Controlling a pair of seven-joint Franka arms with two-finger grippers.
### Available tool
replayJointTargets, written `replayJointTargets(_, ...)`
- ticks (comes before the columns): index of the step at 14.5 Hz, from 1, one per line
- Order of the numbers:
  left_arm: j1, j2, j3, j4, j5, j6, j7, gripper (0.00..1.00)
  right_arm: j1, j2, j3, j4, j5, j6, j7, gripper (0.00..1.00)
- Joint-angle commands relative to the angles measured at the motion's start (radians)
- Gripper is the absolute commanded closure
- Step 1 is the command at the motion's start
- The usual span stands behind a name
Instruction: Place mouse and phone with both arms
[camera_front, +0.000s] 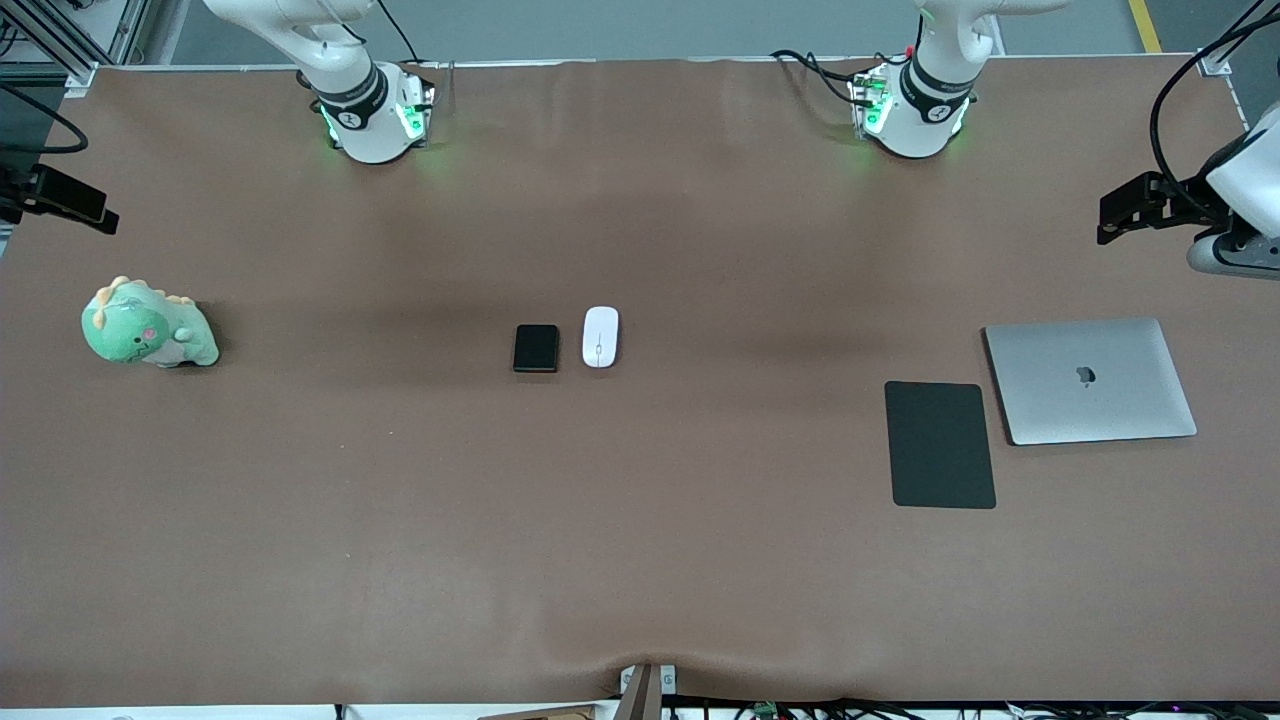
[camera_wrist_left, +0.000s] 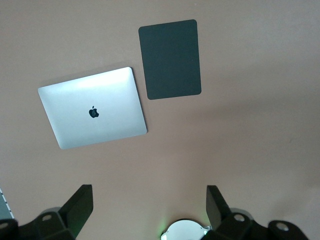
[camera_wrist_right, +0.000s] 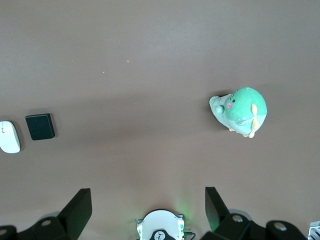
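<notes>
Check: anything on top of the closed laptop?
Nothing rests on the laptop; its lid is bare apart from the logo. The black pad lies beside it, apart. What's under it or inside cannot be seen.

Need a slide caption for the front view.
Phone and mouse side by side mid-table, untouched; laptop, pad and plush at the ends.

The small glossy black rectangular phone (camera_front: 536, 348) and the small white oval mouse (camera_front: 600, 336) are lying just beside each other mid-tabletop, a narrow strip of brown tabletop (camera_front: 640, 560) showing between them. Bare cloth is spreading wide around the pair. The green plush dinosaur (camera_front: 147, 326) is sitting well apart toward the right arm's end; the matte black pad (camera_front: 939, 444) and closed silver laptop (camera_front: 1089, 379) are lying near each other toward the left arm's end.
</notes>
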Motion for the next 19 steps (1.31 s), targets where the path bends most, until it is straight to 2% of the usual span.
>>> replayJointTargets(1,0.006,0.001,-0.004,0.009,-0.009,-0.009,0.02,0.0,-0.004,-0.025,0.003,-0.024,0.001,0.002,0.008,0.0)
replayJointTargets(7,-0.017,0.033,-0.015,0.032,-0.035,-0.009,-0.003,0.0,-0.002,-0.024,0.003,-0.021,0.001,0.003,0.009,0.0)
replayJointTargets(11,-0.106,0.064,-0.032,0.03,-0.034,-0.008,-0.143,0.0,-0.001,-0.018,0.003,-0.013,0.007,0.009,0.011,0.0)
replayJointTargets(19,-0.225,0.118,-0.032,0.023,-0.072,0.018,-0.304,0.0,-0.008,-0.001,0.003,-0.001,0.003,0.009,0.011,0.0)
